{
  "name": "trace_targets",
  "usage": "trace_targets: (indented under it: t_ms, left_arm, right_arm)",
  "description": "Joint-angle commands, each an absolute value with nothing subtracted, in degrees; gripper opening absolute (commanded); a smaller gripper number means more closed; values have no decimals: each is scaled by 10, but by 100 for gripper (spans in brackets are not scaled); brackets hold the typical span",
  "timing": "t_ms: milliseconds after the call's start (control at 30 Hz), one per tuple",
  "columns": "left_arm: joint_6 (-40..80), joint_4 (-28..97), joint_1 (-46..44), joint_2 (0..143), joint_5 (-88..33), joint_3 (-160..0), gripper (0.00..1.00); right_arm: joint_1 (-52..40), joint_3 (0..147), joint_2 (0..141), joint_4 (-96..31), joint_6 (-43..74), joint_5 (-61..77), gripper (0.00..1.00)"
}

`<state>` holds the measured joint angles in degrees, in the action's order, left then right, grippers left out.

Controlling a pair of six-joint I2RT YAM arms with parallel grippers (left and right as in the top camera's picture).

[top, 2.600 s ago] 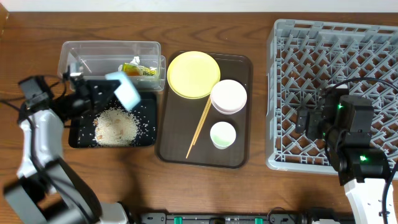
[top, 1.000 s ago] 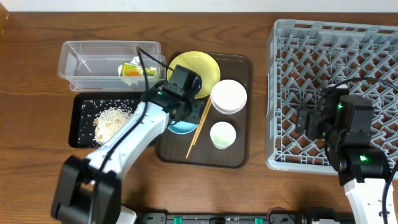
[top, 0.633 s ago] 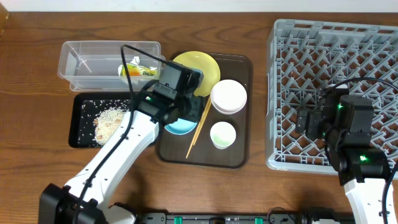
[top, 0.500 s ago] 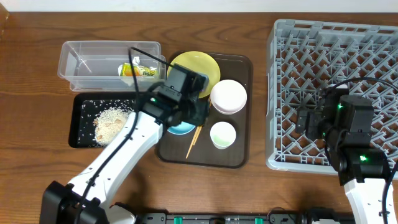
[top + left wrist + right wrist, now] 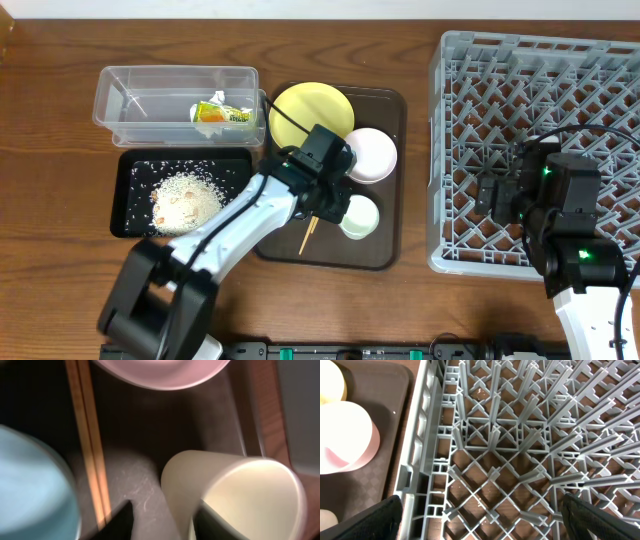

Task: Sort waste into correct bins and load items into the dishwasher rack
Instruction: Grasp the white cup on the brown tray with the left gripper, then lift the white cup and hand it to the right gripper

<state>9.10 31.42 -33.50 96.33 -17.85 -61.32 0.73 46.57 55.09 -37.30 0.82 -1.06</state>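
My left gripper (image 5: 338, 205) (image 5: 165, 510) is open and straddles the near wall of the small white cup (image 5: 360, 218) (image 5: 250, 495), one finger inside and one outside. The light blue bowl (image 5: 30, 485) lies beside it, hidden under my arm in the overhead view. The chopsticks (image 5: 87, 435) (image 5: 308, 238), the white bowl (image 5: 370, 155) and the yellow plate (image 5: 305, 112) are on the brown tray. The wrapper (image 5: 222, 113) is in the clear container (image 5: 150, 90). Rice (image 5: 185, 198) lies in the black tray (image 5: 130, 225). My right gripper (image 5: 500, 195) (image 5: 485, 520) is open over the grey rack (image 5: 540, 90) (image 5: 520, 435).
The dark brown serving tray (image 5: 385, 255) sits between the bins and the rack. The rack's left wall (image 5: 415, 460) stands close to the tray's right edge. Bare wooden table (image 5: 400, 310) runs along the front.
My left arm carried the blue bowl from over the black tray to the brown tray, let it go there, then moved right to the white cup. The right arm has not moved.
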Motion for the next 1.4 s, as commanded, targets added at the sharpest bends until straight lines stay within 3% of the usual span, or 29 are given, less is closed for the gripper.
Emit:
trace_targets:
  t_ms: [0,200,467,567,700,867,967,1367]
  left_arm:
    - [106,310,-336,988,-180,-610,6]
    - [109,312,-327,960,-187,-627,6]
    - [131,277,-228,861,-326,-636,6]
    - [205,208,-172,858,-404,-635,6]
    - [328,66,-124,887,-507,-635,6]
    - [473,-143,-120,951,-667,-635,6]
    - [521,-204,-129,984,-718,-635,6]
    - [544,-229,-180,1022,-809,-635,6]
  right_arm:
    - [13,478,552,-374,12,-10,99]
    - [13,478,552,-369,12,-10,99]
    - [13,478,554,-311,19,-1,99]
    - [13,478,566,-260,16,102,99]
    - [11,478,612,-198,9,338,99]
    - [-10,478,694,-135,-24,567,99]
    - [-20,478,733,-77,-24,654,99]
    - [-44,478,791,90,-22,710,99]
